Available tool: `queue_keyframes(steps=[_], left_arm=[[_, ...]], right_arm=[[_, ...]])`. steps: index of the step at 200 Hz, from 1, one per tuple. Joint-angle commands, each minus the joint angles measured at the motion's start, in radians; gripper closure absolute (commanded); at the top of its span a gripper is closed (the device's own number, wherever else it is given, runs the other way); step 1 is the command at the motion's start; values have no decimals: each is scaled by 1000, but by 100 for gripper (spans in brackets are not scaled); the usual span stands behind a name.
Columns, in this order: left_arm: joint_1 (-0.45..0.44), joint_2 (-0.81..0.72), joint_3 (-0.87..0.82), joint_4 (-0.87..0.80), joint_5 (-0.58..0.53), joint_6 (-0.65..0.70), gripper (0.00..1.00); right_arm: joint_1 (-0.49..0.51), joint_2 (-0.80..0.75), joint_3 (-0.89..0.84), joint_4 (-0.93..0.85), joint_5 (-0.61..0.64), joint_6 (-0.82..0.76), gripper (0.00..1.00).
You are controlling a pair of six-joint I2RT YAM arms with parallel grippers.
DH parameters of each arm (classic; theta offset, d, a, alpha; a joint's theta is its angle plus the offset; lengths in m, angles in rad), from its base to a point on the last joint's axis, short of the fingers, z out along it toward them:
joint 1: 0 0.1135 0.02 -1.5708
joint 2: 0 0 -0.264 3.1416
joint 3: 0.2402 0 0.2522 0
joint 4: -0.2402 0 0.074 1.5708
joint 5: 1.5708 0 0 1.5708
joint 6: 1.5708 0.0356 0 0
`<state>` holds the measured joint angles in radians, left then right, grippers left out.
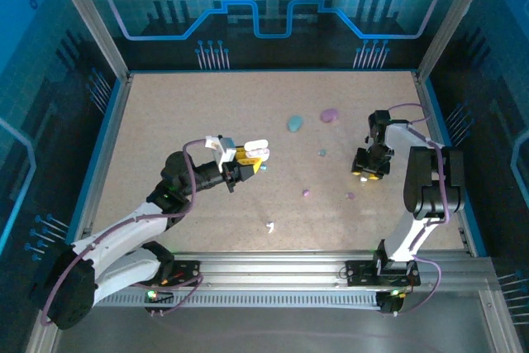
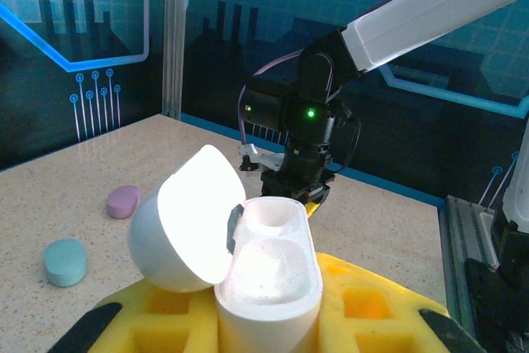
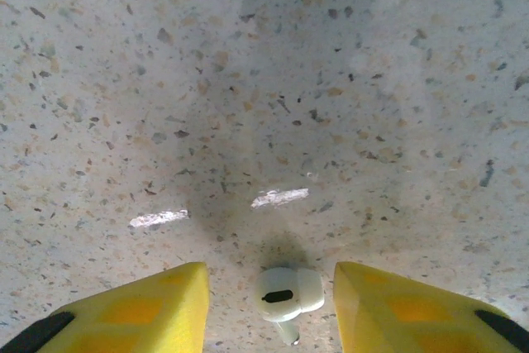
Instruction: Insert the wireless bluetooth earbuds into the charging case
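My left gripper (image 1: 246, 158) is shut on the open white charging case (image 2: 269, 283), raised above the table left of centre. Its lid (image 2: 186, 221) is flipped back and both wells are empty. My right gripper (image 3: 271, 288) points down at the table on the right side (image 1: 366, 169). It is open, its yellow fingers (image 3: 149, 307) on either side of a white earbud (image 3: 285, 295) that lies on the surface, a gap showing on both sides. Loose on the table lie two teal earbuds (image 1: 322, 153), two purple earbuds (image 1: 306, 193) (image 1: 350, 196) and another white earbud (image 1: 269, 226).
A closed teal case (image 1: 294, 123) and a closed purple case (image 1: 329, 114) lie toward the back of the speckled table (image 1: 182, 121). Blue rails and panel walls enclose the table on three sides.
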<state>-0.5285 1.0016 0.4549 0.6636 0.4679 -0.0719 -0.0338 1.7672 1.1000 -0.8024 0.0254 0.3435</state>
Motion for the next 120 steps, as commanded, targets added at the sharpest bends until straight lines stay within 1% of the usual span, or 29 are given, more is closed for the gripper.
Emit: queue_keyframes(steps=[1,40,52,78,102,120], left_arm=[[-9,-1,8,44,13,3,79],[-9,-1,8,45,13,0,79],[-10,0,8,45,13,1,79],[-9,4,10,47,13,1,79],[-10,8,11,48,14,-1,79],[-9,9,11,50,14,-2,79]], right_arm=[[-12,25,-15,-13,-12,15,55],[-12,39,-21,-9,-12,18,56],[-12,40,-25,-8,-17,22,59],[-9,32,-38,-2,-24,28,60],[-6,25,-41,-1,-25,28,65],[-6,30,-39,-1,-23,28,65]])
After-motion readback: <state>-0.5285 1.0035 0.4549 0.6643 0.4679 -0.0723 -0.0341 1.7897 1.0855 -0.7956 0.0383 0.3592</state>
